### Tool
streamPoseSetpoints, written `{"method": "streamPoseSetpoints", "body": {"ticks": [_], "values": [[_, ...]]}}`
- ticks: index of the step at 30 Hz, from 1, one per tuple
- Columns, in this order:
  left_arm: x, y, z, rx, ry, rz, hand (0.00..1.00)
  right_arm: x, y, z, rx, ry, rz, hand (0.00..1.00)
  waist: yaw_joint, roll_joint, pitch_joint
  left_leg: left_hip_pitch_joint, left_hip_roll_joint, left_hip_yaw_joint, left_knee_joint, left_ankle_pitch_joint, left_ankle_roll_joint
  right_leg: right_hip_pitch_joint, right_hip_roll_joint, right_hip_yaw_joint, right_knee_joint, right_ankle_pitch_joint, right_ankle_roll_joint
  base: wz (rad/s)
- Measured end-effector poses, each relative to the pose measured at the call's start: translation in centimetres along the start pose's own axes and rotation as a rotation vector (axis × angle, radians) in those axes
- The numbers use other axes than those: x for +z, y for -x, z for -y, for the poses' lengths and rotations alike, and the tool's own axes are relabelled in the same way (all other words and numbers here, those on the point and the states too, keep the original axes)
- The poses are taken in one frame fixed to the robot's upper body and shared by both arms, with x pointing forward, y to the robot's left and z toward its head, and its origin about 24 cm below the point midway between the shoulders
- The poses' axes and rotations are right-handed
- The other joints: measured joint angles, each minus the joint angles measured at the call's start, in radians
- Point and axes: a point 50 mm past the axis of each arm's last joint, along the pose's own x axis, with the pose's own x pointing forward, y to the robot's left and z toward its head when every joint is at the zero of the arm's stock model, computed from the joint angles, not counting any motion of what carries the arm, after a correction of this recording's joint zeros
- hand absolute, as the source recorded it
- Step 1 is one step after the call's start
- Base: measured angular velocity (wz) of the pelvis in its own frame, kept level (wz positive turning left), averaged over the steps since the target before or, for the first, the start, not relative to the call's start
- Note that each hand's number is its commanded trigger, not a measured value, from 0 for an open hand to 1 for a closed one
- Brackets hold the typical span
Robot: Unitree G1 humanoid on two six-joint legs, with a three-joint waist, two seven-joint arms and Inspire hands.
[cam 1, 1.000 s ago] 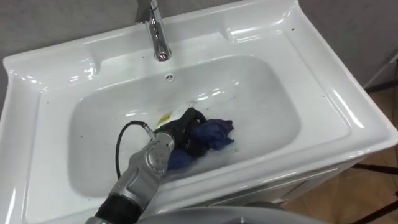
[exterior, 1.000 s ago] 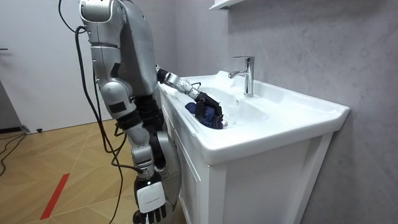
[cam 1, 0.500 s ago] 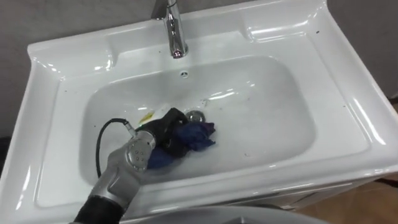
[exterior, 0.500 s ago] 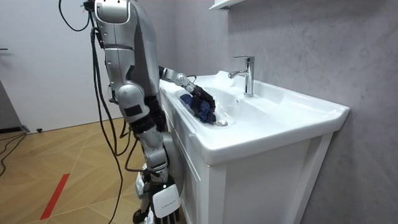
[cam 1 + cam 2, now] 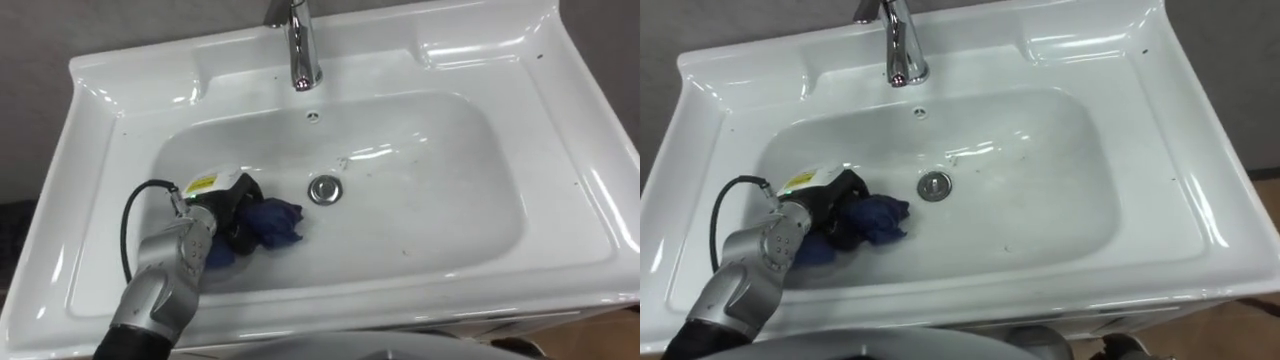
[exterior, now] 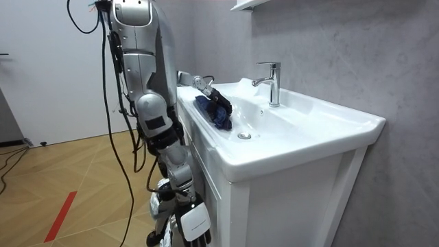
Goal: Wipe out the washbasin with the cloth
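Observation:
The white basin [image 5: 430, 190] lies below me, its chrome drain [image 5: 324, 189] bare at the middle. My left hand [image 5: 226, 204] reaches in from the lower left and rests on the basin's left slope, its dark fingers curled on a crumpled blue cloth [image 5: 272, 222] that lies just left of the drain. A yellow-marked label sits on the back of the hand. In the room view the left hand [image 6: 218, 101] holds the cloth [image 6: 211, 114] at the basin's near rim, while my right hand [image 6: 194, 225] hangs low beside the cabinet.
A chrome faucet [image 5: 303, 50] stands at the back rim, with an overflow hole [image 5: 313, 117] under it. The basin tops a white cabinet [image 6: 274, 206] against a grey wall. Wooden floor lies behind me, where I stand at the cabinet's front.
My left hand has dragged the blue cloth leftward across the basin floor, uncovering the drain. The eye view has shifted as my body turned and straightened beside the cabinet.

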Motion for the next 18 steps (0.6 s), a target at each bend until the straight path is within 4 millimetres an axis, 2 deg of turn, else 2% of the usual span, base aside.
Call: {"method": "streamPoseSetpoints", "body": {"ticks": [7,18], "values": [[-0.04,0.18,-0.42,0.003,-0.006,-0.005,1.0,0.26,-0.01,0.13,-0.019,0.001,0.027,0.0,0.001,0.016,0.0033,-0.015,0.0,-0.001,0.002,0.0,0.0,-0.013,-0.001,-0.003,0.003,0.0,0.0,0.0],[-0.19,0.22,-0.45,0.003,-0.064,-0.032,1.0,-0.69,-0.04,-0.13,-0.018,0.001,-0.002,0.0,-0.009,0.006,0.0064,-0.001,-0.001,-0.002,0.004,0.0,0.0,-0.004,-0.002,0.005,0.016,-0.008,-0.001,0.0]]}}
